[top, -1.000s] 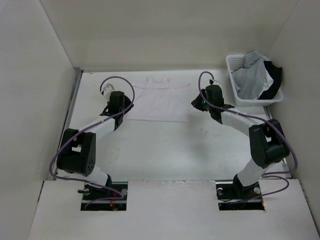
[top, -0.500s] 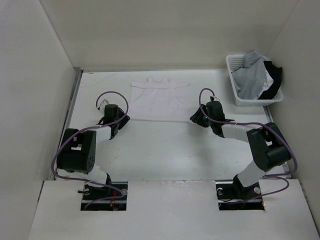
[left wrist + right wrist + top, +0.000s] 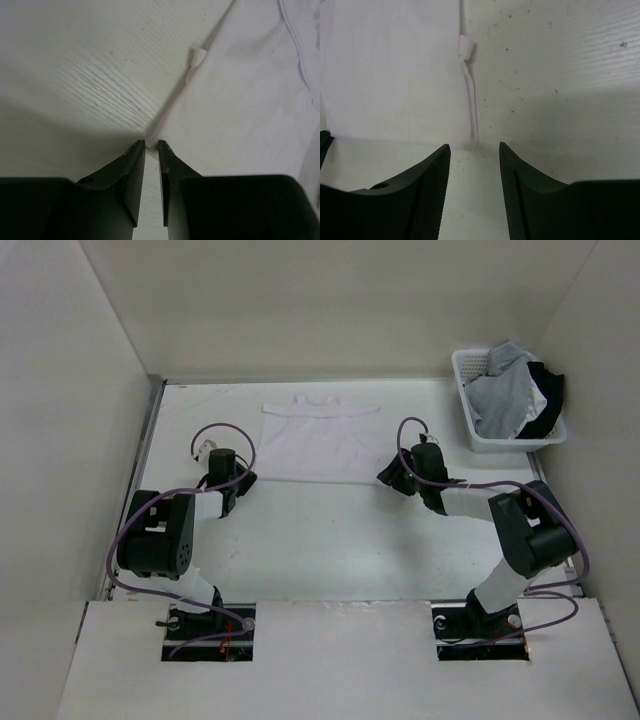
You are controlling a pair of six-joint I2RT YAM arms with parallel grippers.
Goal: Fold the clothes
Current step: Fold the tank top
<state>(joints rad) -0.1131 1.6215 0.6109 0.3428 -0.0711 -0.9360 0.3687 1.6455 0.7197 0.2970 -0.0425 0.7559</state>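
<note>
Judging the T-shirt thin, limp and light, I am aiming at its near hem corners: left pincer barely ajar, right pincer half open, neither yet gripping.

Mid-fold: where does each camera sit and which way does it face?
Top external: above and behind the bases, looking down on table, white T-shirt, basket; left arm and right arm show.
Left wrist: on that wrist, facing the T-shirt's near-left corner; left claw, nearly closed.
Right wrist: on that wrist, facing the near-right corner; right claw, open.
Shared: all three show the T-shirt.
</note>
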